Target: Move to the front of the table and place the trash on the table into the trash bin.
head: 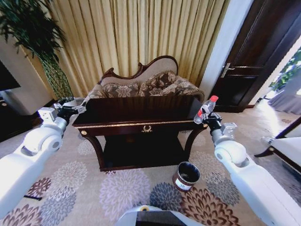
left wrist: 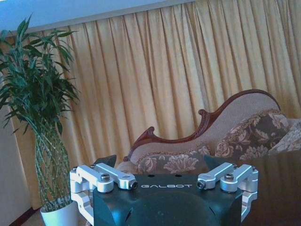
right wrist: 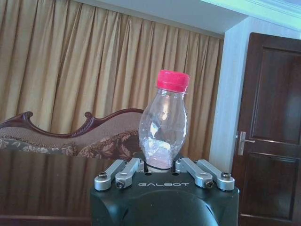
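We stand before the dark console worktop (head: 141,115), our right pincer (head: 208,118) clamped on the clear plastic bottle (head: 206,109) with the red cap and holding it in the air above the worktop's corner at about three o'clock in the head view. In the right wrist view the bottle (right wrist: 164,125) stands upright between the closed-in fingers, gripped low on its body, red cap uppermost, with the curtain and a dark door behind it. We judge the upright, low hold keeps the light, empty-looking bottle steady for carrying; its thin wall may give under a firmer squeeze.

The round brown trash bin (head: 186,176), lined in black and with a white label on its side, sits on the flowered carpet at roughly five o'clock, below the worktop and nearer to us than the held bottle. The bottle is well apart from the bin's mouth, so by our reading the drop is not yet made.

Our left pincer (head: 75,109) hangs at the worktop's other end, near nine o'clock, empty. In the left wrist view its fingers (left wrist: 104,161) stand spread wide, touching nothing, pointed toward the patterned sofa (left wrist: 225,141) and the potted bamboo (left wrist: 40,117). We take it to be waiting while the right arm works.

We cannot make out any small scraps on the glossy top.
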Robot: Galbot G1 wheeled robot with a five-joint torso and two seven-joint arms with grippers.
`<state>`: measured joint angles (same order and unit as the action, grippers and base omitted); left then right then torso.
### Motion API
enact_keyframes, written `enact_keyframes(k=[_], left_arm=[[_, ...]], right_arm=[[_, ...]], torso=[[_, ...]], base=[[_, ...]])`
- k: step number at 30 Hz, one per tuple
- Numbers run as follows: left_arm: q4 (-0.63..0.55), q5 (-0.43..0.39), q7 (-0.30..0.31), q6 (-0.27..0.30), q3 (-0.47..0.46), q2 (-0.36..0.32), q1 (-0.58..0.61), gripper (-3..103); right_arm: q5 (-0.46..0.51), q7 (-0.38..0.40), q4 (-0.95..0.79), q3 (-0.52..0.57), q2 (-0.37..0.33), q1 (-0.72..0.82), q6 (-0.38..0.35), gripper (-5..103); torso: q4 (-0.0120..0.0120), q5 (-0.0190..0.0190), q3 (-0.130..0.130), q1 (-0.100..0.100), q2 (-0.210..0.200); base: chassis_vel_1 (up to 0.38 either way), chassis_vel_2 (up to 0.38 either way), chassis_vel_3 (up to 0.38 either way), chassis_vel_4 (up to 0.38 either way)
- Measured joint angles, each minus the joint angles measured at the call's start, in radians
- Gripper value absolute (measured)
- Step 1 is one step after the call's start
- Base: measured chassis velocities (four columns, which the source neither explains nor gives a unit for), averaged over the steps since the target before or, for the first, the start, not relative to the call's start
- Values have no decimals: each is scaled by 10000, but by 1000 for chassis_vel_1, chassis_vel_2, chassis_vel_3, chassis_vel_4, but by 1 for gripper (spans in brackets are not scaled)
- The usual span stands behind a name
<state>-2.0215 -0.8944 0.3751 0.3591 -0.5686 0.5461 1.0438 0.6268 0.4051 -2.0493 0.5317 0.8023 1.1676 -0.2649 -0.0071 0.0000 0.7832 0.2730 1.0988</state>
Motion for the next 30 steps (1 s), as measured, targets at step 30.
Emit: enact_keyframes(k=[30], left_arm=[[77, 97, -33, -268, 266, 122, -6, 100]], right_arm=[[-5995, -1531, 8469, -377, 3010, -764, 3595, 25]], torso=[[1, 1, 2, 2, -1]], base=[[28, -26, -24, 29]])
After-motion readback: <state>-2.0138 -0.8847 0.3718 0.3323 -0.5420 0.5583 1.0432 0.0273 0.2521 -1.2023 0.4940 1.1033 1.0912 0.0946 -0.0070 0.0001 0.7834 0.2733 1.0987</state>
